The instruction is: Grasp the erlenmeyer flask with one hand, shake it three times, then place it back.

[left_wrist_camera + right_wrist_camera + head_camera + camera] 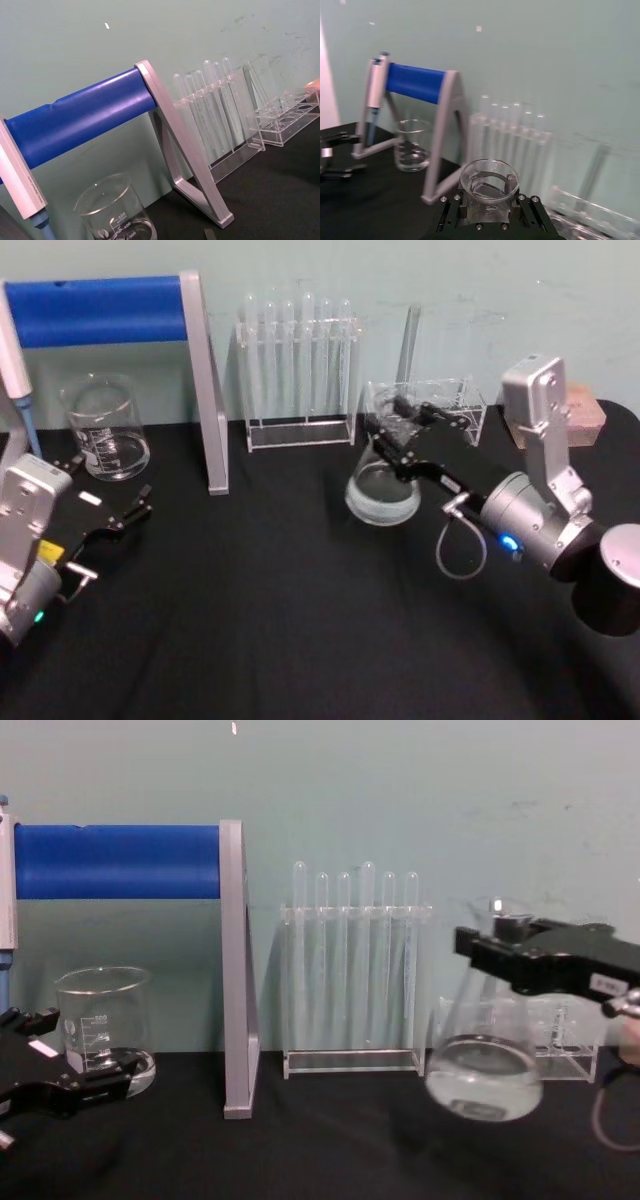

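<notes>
1. Right claw [388, 436]: clamped on the flask's neck. Your grasp is done.
2. Left claw [135, 508]: fingers apart, idle, well off to the left of it.
3. Erlenmeyer flask [382, 495]: hangs tilted beneath the claw, base apparently off the table [300, 640].
4. Outstanding, by your judgement: the shakes (count unreadable) and the set-down.

Right arm stretched forward and inward, grey wrist angled low, right pincer [392, 432] clamped on the erlenmeyer flask [382, 496] at its neck; left arm parked near left, left pincer [133, 510] fingers spread apart.
</notes>
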`<state>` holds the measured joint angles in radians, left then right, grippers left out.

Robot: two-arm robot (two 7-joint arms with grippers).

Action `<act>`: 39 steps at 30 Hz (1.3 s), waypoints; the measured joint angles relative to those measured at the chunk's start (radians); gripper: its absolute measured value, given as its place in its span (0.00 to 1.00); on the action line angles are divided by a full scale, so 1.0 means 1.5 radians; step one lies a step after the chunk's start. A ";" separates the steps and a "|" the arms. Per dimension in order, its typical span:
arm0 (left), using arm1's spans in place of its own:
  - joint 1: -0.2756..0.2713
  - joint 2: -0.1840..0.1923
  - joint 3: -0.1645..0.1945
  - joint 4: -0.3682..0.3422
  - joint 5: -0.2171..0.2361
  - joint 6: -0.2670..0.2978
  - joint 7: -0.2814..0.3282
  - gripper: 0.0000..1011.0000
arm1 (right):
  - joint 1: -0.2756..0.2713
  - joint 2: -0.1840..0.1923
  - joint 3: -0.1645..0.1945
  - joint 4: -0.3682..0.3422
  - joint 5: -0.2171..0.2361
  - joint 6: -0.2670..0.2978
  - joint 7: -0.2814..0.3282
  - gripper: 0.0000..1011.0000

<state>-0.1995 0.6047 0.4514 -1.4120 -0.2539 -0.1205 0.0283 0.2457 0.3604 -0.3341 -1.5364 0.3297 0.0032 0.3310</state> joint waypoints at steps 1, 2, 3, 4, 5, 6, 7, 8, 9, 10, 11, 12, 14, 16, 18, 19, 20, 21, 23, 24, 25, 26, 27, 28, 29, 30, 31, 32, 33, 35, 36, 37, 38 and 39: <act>0.000 0.000 0.000 0.000 0.000 0.000 0.000 0.99 | 0.002 -0.001 0.007 0.005 -0.003 0.000 -0.005 0.45; 0.000 0.000 0.000 0.000 0.000 0.000 0.000 0.99 | 0.003 -0.002 0.011 0.009 -0.004 0.000 -0.008 0.45; 0.000 0.000 0.000 0.000 0.000 0.000 0.000 0.99 | 0.004 -0.002 0.014 0.012 -0.005 0.000 -0.011 0.45; 0.000 0.000 0.000 0.000 0.000 0.000 0.000 0.99 | 0.005 -0.003 0.018 0.014 -0.007 0.000 -0.013 0.45; 0.000 0.000 0.000 0.000 0.000 0.000 0.000 0.99 | 0.006 -0.004 0.023 0.019 -0.010 0.000 -0.017 0.45; 0.000 0.000 0.000 0.000 0.000 0.000 0.000 0.99 | 0.007 -0.005 0.026 0.021 -0.012 0.000 -0.018 0.45; 0.000 0.000 0.000 0.000 0.000 0.000 0.000 0.99 | 0.008 -0.006 0.030 0.025 -0.015 0.000 -0.021 0.45; 0.000 0.000 0.000 0.000 0.000 0.000 0.000 0.99 | 0.009 -0.007 0.033 0.027 -0.017 0.000 -0.022 0.45; 0.000 0.000 0.000 0.000 0.000 0.000 0.000 0.99 | 0.009 -0.008 0.035 0.028 -0.018 0.001 -0.023 0.45; 0.000 0.000 0.000 0.000 0.000 0.000 0.000 0.99 | 0.009 -0.009 0.039 0.031 -0.020 0.001 -0.024 0.45; 0.000 0.000 0.000 0.000 0.000 0.000 0.000 0.99 | 0.009 -0.010 0.040 0.031 -0.021 0.001 -0.024 0.45; 0.000 0.000 0.000 0.000 0.000 0.000 0.000 0.99 | 0.009 -0.011 0.042 0.032 -0.022 0.002 -0.024 0.45; 0.000 0.000 0.000 0.000 0.000 0.000 0.000 0.99 | 0.009 -0.013 0.045 0.032 -0.024 0.003 -0.024 0.45; 0.000 0.000 0.000 0.000 0.000 0.000 0.000 0.99 | 0.009 -0.015 0.046 0.031 -0.025 0.004 -0.022 0.45; 0.000 0.000 0.000 0.000 0.000 0.000 0.000 0.99 | 0.006 -0.017 0.046 0.026 -0.025 0.004 -0.016 0.45; 0.000 0.000 0.000 0.000 0.000 0.000 0.000 0.99 | 0.004 -0.018 0.045 0.022 -0.025 0.005 -0.012 0.45; 0.000 0.000 0.000 0.000 0.000 0.000 0.000 0.99 | 0.002 -0.019 0.043 0.020 -0.025 0.006 -0.010 0.45; 0.000 0.000 0.000 0.000 0.000 0.000 0.000 0.99 | -0.002 -0.020 0.040 0.013 -0.024 0.007 -0.004 0.45; 0.000 0.000 0.000 0.000 0.000 0.000 0.000 0.99 | -0.003 -0.020 0.037 0.010 -0.023 0.008 -0.001 0.45; 0.000 0.000 0.000 0.000 0.000 0.000 0.000 0.99 | -0.007 -0.021 0.033 0.003 -0.020 0.010 0.007 0.45; 0.000 0.000 0.000 0.000 0.000 0.000 0.000 0.99 | -0.011 -0.021 0.028 -0.004 -0.017 0.011 0.013 0.45; 0.000 0.000 0.000 0.000 0.000 0.000 0.000 0.99 | -0.013 -0.021 0.025 -0.008 -0.015 0.012 0.017 0.45; 0.000 0.000 0.000 0.000 0.000 0.000 0.000 0.99 | -0.015 -0.021 0.022 -0.012 -0.013 0.012 0.021 0.45; 0.000 0.000 0.000 0.000 0.000 0.000 0.000 0.99 | -0.017 -0.020 0.019 -0.017 -0.011 0.013 0.025 0.45; 0.000 0.000 0.000 0.000 0.000 0.000 0.000 0.99 | -0.020 -0.020 0.016 -0.022 -0.009 0.014 0.029 0.45; 0.000 0.000 0.000 0.000 0.000 0.000 0.000 0.99 | -0.024 -0.019 0.008 -0.030 -0.004 0.015 0.036 0.45; 0.000 0.000 0.000 0.000 0.000 0.000 0.000 0.99 | -0.028 -0.017 0.001 -0.038 -0.001 0.016 0.044 0.45; 0.000 0.000 0.000 0.000 0.000 0.000 0.000 0.99 | -0.028 -0.017 0.001 -0.038 -0.001 0.016 0.044 0.45; 0.000 0.000 0.000 0.000 0.000 0.000 0.000 0.99 | -0.031 -0.015 -0.006 -0.047 0.003 0.017 0.051 0.45; 0.000 0.000 0.000 0.000 0.000 0.000 0.000 0.99 | -0.036 -0.011 -0.019 -0.058 0.008 0.018 0.063 0.45; 0.000 0.000 0.000 0.000 0.000 0.000 0.000 0.99 | -0.037 -0.010 -0.024 -0.061 0.010 0.019 0.066 0.45; 0.000 0.000 0.000 0.000 0.000 0.000 0.000 0.99 | -0.039 -0.008 -0.027 -0.065 0.012 0.019 0.069 0.45; 0.000 0.000 0.000 0.000 0.000 0.000 0.000 0.99 | -0.040 -0.007 -0.031 -0.068 0.014 0.020 0.071 0.45; 0.000 0.000 0.000 0.000 0.000 0.000 0.000 0.99 | -0.042 -0.004 -0.038 -0.074 0.017 0.020 0.076 0.45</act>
<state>-0.1995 0.6047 0.4514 -1.4120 -0.2539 -0.1205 0.0283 0.1831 0.3541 -0.3914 -1.6467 0.3552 0.0336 0.4450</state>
